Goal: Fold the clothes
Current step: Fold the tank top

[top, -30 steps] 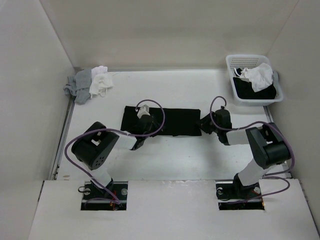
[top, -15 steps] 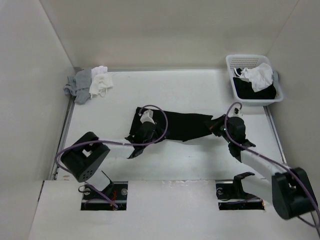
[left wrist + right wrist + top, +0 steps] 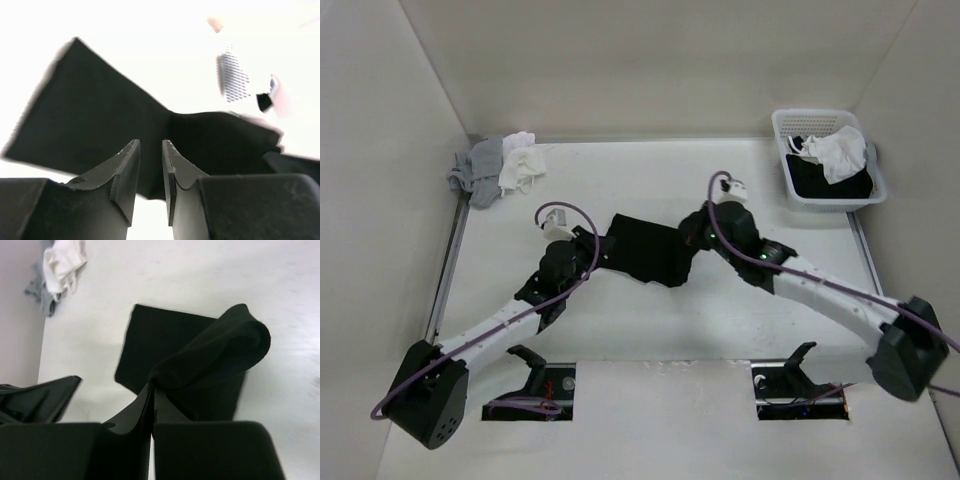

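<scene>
The clothes, one black sleeveless top [image 3: 650, 255], lie bunched at the middle of the table. My right gripper [image 3: 692, 238] is at the top's right end. In the right wrist view that gripper [image 3: 152, 387] is shut on a raised fold of the black top [image 3: 220, 347], which arches over the flat layer below. My left gripper [image 3: 598, 250] sits at the top's left edge. In the left wrist view its jaws [image 3: 150, 142] stand a little apart, with bare table showing through the gap. The black top [image 3: 100, 110] spreads just beyond the tips.
A white basket [image 3: 786, 150] holding white and black garments stands at the back right. Small grey and white garments [image 3: 500, 165] are heaped in the back left corner, also in the right wrist view [image 3: 60, 265]. Walls enclose the table on three sides.
My right gripper shut on the top's right end and carried it left over the rest, so the top is now shorter. Both arms stretched forward, and the left gripper drew back to the left edge.
</scene>
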Robot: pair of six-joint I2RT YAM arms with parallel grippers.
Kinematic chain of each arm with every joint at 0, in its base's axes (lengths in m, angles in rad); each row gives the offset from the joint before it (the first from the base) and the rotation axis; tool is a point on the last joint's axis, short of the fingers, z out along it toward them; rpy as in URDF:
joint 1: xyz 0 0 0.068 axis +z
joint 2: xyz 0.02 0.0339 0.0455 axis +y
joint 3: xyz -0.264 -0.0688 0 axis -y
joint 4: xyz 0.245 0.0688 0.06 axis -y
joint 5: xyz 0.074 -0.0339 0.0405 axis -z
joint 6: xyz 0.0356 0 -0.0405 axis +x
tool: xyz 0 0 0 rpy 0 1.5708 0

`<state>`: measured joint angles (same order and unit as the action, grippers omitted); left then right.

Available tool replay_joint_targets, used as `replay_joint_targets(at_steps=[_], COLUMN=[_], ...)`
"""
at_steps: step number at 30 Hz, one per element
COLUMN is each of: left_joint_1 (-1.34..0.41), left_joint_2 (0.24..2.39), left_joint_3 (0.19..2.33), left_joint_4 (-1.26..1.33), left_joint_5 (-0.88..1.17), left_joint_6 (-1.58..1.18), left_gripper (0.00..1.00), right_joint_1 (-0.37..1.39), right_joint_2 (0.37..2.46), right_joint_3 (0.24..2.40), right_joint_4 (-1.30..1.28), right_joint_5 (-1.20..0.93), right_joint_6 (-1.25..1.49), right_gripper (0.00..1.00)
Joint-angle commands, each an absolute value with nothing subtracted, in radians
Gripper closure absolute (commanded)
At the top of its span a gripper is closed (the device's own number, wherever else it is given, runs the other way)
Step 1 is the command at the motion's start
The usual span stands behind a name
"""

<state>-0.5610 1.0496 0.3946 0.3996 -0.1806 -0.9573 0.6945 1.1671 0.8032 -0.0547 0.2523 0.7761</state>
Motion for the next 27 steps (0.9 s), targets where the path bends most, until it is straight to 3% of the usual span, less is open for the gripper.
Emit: replay_joint_targets(at_steps=[1,11,16,20,23,27], left_joint_1=[-0.507,-0.354,-0.306,-0.321,-0.373,-0.484], left_joint_2=[0.961,0.724,0.675,0.724,0.819,0.988], left_joint_3=[0.345,0.321,0.322,0.345,0.371,0.431], left_joint_4=[0.351,0.201,0.161,0.175,0.233,0.322], left_joint_5=[-0.153,-0.137,-0.133,-0.138,-0.161,-0.179], left_joint_6=[-0.948,-0.908,-0.888,-0.888,-0.894,-0.879], left_gripper=[0.77,0.77,0.71,0.69,0.69,0.68], right_joint_1=[0.774,0.886,0.915,0.915,0.892,0.845], right_joint_2=[1.337,1.935,2.059,1.883,1.705,1.496], right_joint_3=[0.980,1.566,1.675,1.482,1.289,1.024], right_joint_4=[-0.094,-0.202,-0.186,-0.019,0.087,0.146], right_joint_5=[0.319,0.295,0.253,0.236,0.230,0.213], right_joint_6=[0.706,0.704,0.773,0.775,0.764,0.716], right_gripper=[0.99,0.97,0.58,0.54,0.55,0.82])
